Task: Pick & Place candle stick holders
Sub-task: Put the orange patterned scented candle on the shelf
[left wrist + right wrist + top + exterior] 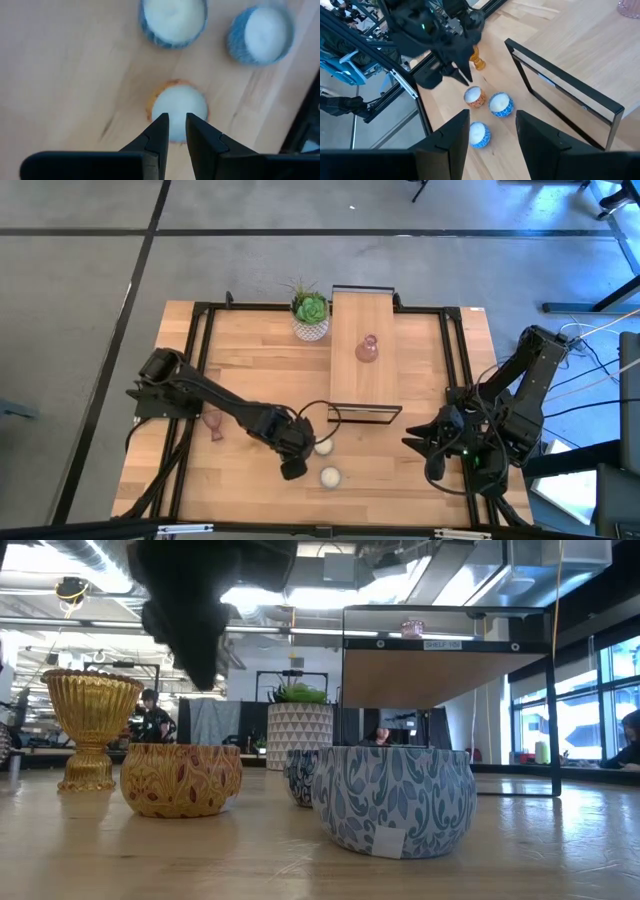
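You are hovering the left claw (176,131), nearly clenched and empty, over the orange candle tin (178,106), so be spreading it wider before descending.

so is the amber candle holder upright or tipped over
Upright: in the low view the amber candle holder stands on its foot on the table, cup opening upward.

Left pincer (293,469) pointing down, fingers narrowly parted; right pincer (428,457) open, idle.
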